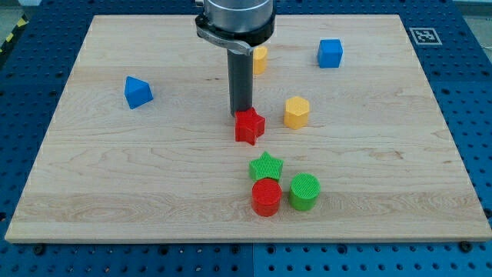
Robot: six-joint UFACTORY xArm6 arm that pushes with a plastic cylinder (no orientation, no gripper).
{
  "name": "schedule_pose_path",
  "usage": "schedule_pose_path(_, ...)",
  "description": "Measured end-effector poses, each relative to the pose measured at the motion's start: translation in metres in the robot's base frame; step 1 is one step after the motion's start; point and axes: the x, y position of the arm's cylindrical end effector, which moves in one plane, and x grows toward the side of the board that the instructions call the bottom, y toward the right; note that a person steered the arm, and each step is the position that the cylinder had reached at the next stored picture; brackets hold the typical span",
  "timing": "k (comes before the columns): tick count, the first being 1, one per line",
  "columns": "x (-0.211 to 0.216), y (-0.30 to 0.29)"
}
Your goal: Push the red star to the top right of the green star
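Observation:
The red star (249, 126) lies near the middle of the wooden board (115, 169). My tip (241, 115) stands right at its upper left edge, touching or nearly touching it. The green star (266, 166) lies below the red star, slightly to the view's right, with a small gap between them. The rod comes down from the arm's head at the view's top centre.
A red cylinder (267, 197) and a green cylinder (304, 191) sit just below the green star. A yellow hexagon block (297, 112) lies right of the red star. Another yellow block (260, 59) is partly hidden behind the rod. A blue cube (330, 53) and a blue triangular block (137, 92) lie farther off.

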Motion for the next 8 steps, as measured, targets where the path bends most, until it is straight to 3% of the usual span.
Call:
schedule_pose_path(5,0.010,-0.006)
schedule_pose_path(8,0.054,0.056)
